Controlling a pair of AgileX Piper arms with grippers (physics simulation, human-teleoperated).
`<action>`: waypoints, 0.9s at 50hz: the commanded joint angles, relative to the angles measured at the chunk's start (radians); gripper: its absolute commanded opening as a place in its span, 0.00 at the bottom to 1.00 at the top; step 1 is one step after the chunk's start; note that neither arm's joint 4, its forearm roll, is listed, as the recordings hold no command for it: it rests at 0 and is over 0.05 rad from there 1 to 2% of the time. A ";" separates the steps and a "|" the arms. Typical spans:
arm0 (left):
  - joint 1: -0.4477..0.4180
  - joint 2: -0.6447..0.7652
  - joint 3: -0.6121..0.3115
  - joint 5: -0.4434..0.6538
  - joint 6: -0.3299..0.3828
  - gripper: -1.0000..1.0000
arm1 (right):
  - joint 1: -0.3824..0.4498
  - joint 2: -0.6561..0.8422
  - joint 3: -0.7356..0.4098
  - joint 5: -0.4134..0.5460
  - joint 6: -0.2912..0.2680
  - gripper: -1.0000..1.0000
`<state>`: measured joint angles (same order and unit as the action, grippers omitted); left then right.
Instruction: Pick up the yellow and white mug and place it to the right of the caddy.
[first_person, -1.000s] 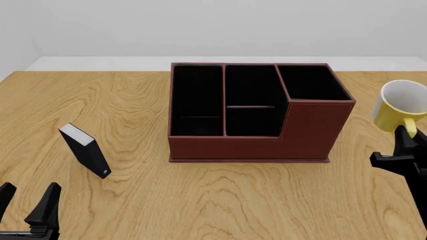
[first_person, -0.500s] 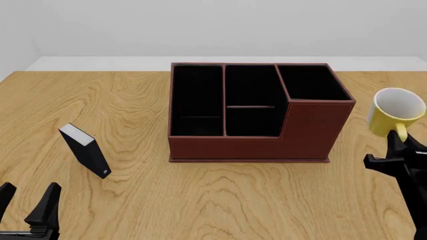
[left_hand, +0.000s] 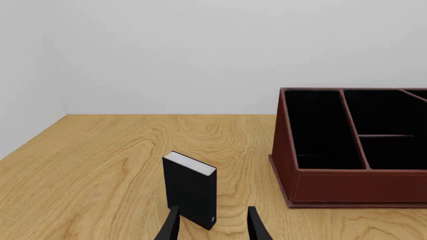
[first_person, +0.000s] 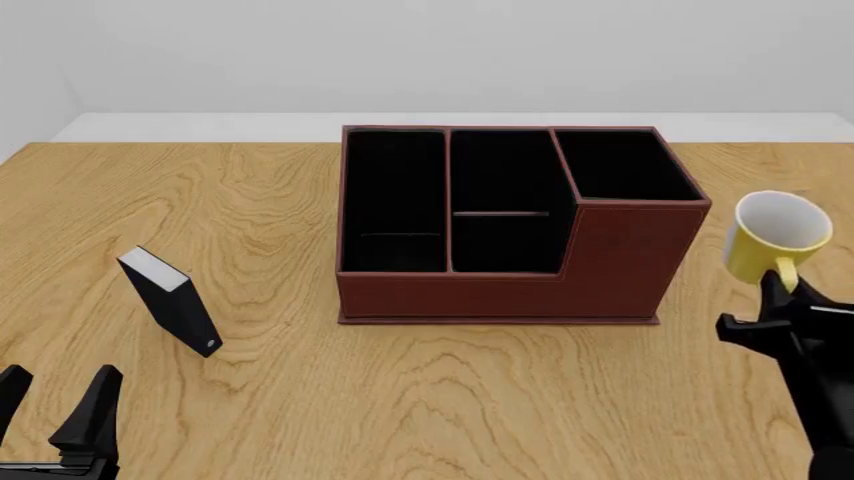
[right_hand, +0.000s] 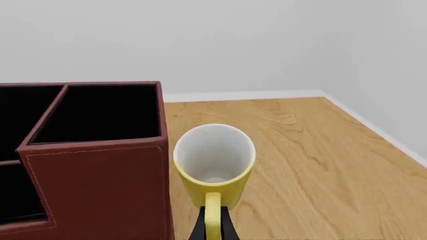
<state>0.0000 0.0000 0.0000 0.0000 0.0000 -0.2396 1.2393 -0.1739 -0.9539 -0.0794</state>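
Observation:
The yellow and white mug (first_person: 777, 235) hangs just right of the caddy's taller end, tipped so that its white inside faces the camera. My right gripper (first_person: 786, 290) is shut on its yellow handle (right_hand: 212, 212). In the right wrist view the mug (right_hand: 213, 162) sits close beside the reddish-brown caddy (right_hand: 93, 180); I cannot tell whether they touch. The caddy (first_person: 494, 295) stands at mid-table with its black compartments empty. My left gripper (first_person: 54, 415) is open low at the near left, holding nothing.
A small black box with white edges (first_person: 171, 300) stands upright left of the caddy, just ahead of the left gripper (left_hand: 212, 230) in the left wrist view (left_hand: 190, 190). The table's right edge (right_hand: 373, 130) runs well to the right of the mug.
My right gripper has carried the mug down and to the left, closer to the caddy's right end. The left arm, caddy and black box have not moved.

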 joint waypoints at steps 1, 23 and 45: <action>0.000 0.000 0.000 0.000 0.000 1.00 | -0.003 0.068 -0.001 -0.059 0.012 0.00; 0.000 0.000 0.000 0.000 0.000 1.00 | -0.013 0.221 -0.007 -0.171 0.017 0.00; 0.000 0.000 0.000 0.000 0.000 1.00 | -0.019 0.316 -0.021 -0.226 0.016 0.00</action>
<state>0.0000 0.0000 0.0000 0.0000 0.0000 -0.2561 1.5135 -0.1859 -1.1523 -0.0717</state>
